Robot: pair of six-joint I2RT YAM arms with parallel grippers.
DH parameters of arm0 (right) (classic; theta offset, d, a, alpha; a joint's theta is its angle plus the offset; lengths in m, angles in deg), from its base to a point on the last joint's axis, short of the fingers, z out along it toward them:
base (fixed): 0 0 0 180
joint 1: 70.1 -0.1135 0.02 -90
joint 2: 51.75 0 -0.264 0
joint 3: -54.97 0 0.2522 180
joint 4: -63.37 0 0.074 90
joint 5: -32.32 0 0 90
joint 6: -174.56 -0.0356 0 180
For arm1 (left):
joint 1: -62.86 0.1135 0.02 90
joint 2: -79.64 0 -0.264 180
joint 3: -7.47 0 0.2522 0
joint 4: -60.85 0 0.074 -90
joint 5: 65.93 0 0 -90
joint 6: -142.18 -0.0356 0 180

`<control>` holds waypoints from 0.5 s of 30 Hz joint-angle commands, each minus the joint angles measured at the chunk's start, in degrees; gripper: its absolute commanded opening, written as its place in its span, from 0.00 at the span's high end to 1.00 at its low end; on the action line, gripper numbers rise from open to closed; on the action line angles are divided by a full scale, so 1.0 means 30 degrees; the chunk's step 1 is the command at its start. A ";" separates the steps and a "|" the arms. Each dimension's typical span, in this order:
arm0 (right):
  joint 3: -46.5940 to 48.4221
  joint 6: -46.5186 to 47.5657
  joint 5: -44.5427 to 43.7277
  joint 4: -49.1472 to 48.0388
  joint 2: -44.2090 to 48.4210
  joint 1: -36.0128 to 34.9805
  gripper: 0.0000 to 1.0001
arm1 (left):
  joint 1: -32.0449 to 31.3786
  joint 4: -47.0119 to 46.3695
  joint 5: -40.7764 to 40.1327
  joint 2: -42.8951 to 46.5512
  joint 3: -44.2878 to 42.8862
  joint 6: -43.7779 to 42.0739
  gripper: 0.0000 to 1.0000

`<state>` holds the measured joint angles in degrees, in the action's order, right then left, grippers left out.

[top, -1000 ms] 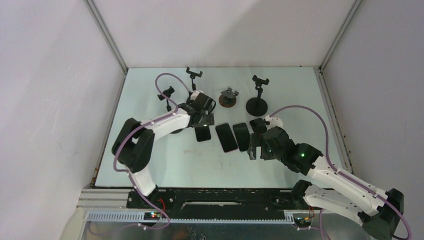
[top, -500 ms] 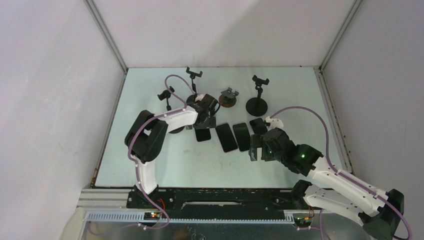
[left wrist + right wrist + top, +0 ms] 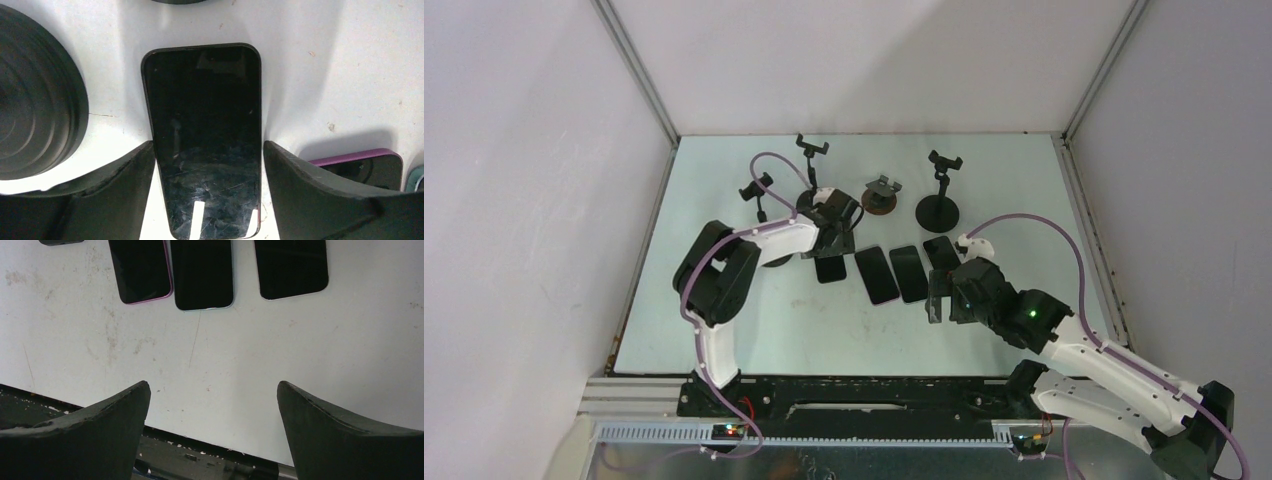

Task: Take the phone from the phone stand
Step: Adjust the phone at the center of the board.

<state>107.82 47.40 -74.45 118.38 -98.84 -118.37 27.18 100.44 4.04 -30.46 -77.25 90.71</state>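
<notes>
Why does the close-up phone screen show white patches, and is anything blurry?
Left wrist view: the white patches on the phone are glare, likely from lights overhead, which also brings out scratches; the fingers look slightly soft. Right wrist view: table scuffs are sharp. Top external view: even light, soft shadows.

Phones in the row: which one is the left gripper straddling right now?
The leftmost phone, plain black, beside the round stand base. It lies flat between the fingers of the left gripper; its neighbour has a pink edge and sits outside them.
</notes>
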 commanded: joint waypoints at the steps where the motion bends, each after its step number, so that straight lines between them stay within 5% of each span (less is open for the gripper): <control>1: -0.0059 -0.0354 -0.0478 -0.0118 0.0133 -0.0079 0.01 | 0.0145 -0.0972 0.0814 -0.0041 0.1751 0.0683 0.27; 9: -0.0115 -0.0449 -0.0655 0.0142 0.0078 -0.0090 0.01 | 0.0111 -0.1557 0.0722 0.1422 0.3417 0.0654 0.52; 15: -0.0339 -0.0674 -0.0737 0.0035 0.0103 -0.0082 0.01 | -0.0769 -0.1914 0.0307 0.3783 0.5618 0.2316 0.53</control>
<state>107.32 46.87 -74.91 118.67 -98.86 -118.37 26.91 91.52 3.25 -22.46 -65.30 92.11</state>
